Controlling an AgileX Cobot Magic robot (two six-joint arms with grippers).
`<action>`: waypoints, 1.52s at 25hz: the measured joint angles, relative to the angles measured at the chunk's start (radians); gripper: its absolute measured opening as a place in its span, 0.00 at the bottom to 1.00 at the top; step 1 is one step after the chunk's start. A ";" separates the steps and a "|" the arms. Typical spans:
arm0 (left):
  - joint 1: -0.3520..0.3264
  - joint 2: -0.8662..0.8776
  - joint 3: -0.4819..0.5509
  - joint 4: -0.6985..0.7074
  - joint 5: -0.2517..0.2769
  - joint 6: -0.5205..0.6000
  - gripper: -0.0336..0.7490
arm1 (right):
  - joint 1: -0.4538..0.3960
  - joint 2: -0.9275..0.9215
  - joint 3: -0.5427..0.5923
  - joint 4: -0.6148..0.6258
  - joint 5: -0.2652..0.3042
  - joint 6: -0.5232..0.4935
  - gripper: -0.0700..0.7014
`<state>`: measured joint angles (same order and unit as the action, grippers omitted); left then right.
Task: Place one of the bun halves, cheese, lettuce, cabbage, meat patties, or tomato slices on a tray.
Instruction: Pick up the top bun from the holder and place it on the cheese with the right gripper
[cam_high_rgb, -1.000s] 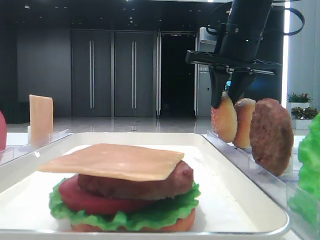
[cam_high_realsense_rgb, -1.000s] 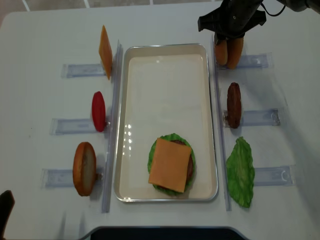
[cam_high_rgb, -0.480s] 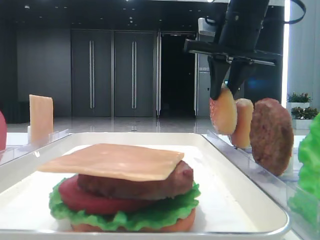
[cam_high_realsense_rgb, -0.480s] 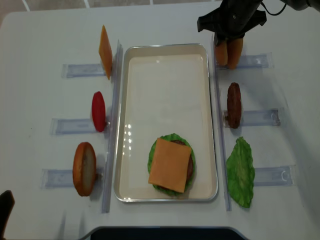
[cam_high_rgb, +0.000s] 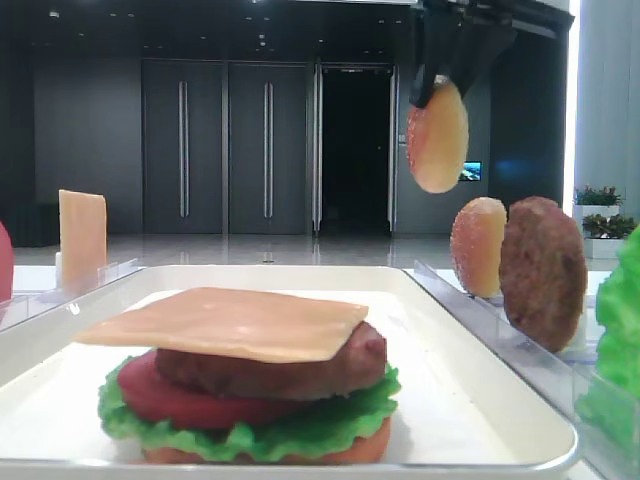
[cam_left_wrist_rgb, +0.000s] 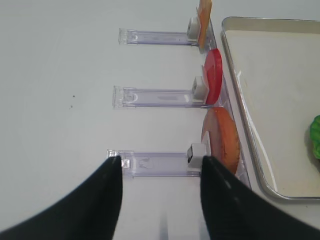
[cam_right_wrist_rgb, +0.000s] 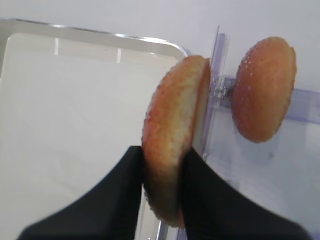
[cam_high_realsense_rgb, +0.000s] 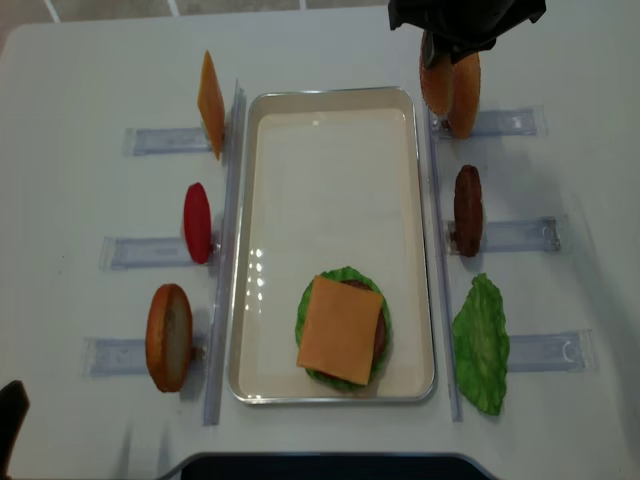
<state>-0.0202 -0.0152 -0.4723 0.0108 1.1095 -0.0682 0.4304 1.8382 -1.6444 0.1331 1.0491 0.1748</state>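
My right gripper (cam_right_wrist_rgb: 164, 153) is shut on a sesame-speckled bun half (cam_right_wrist_rgb: 175, 125) held on edge, hanging in the air (cam_high_rgb: 437, 137) over the tray's far right rim (cam_high_realsense_rgb: 421, 100). A second bun half (cam_high_realsense_rgb: 465, 95) stands in the rack beside it. The white tray (cam_high_realsense_rgb: 330, 180) holds a stack topped by cheese (cam_high_realsense_rgb: 340, 330) over a meat patty (cam_high_rgb: 335, 368), a tomato slice (cam_high_rgb: 145, 392) and lettuce (cam_high_rgb: 300, 428). My left gripper (cam_left_wrist_rgb: 161, 164) is open over a clear rack, next to an orange bun half (cam_left_wrist_rgb: 222, 145). Cabbage is out of view.
Clear racks flank the tray. On the left stand a cheese slice (cam_high_realsense_rgb: 210, 103), a tomato slice (cam_high_realsense_rgb: 197, 222) and the orange bun half (cam_high_realsense_rgb: 169, 337). On the right are a meat patty (cam_high_realsense_rgb: 467, 210) and a lettuce leaf (cam_high_realsense_rgb: 481, 345).
My right gripper has risen with the bun half, lifting it out of its rack and away from the second bun half. The left gripper has not moved.
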 joint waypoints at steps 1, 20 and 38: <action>0.000 0.000 0.000 0.000 0.000 0.000 0.54 | 0.008 -0.013 0.000 0.002 0.017 0.000 0.35; 0.000 0.000 0.000 0.000 0.000 0.000 0.54 | 0.070 -0.481 0.574 0.478 -0.260 -0.249 0.35; 0.000 0.000 0.000 0.000 0.000 0.000 0.54 | 0.180 -0.593 0.977 1.042 -0.433 -0.770 0.35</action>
<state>-0.0202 -0.0152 -0.4723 0.0108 1.1095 -0.0682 0.6108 1.2451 -0.6674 1.1748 0.6157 -0.5954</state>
